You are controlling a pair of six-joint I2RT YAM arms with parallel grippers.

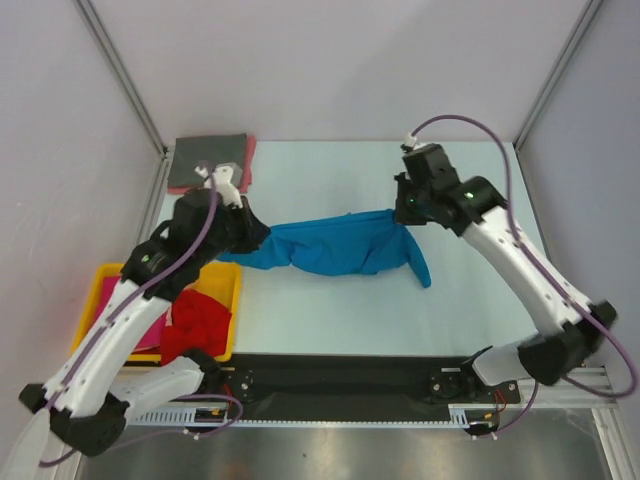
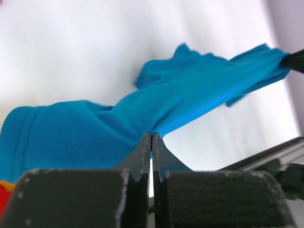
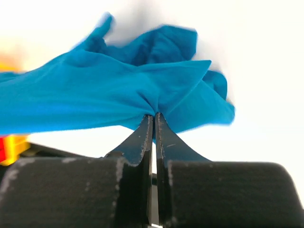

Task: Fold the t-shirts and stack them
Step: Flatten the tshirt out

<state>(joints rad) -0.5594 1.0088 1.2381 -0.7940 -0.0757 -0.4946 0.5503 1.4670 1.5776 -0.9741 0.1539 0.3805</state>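
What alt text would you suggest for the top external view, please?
The left tool and right tool each pinch an end of a blue t-shirt stretched over the table. Folded shirts lie back-left, a yellow bin front-left.

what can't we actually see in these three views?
Top view: left arm crosses the yellow bin, hiding part of the red t-shirt and magenta t-shirt.
Top view: grey t-shirt covers the stack; only a pink t-shirt's edge shows.
Right wrist view: cloth beyond the right tool is blurred.
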